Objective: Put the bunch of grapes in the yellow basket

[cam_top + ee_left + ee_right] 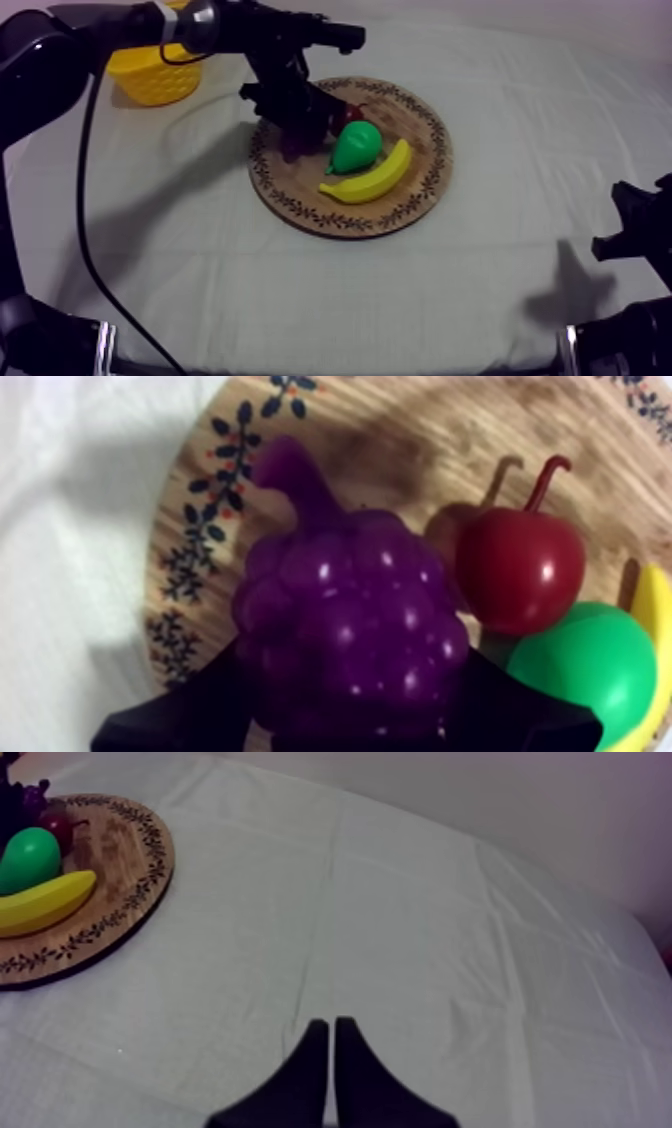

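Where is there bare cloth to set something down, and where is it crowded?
Free: cloth between the wooden board and the right gripper, and the near strip before the board. Crowded: the board, where the left gripper holds the bunch of grapes beside the pear and banana.

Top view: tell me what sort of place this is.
Probably a robot practice bench, not a kitchen: a cloth-covered table, a toy banana and bunch of grapes on a wooden board, a yellow basket nearby.
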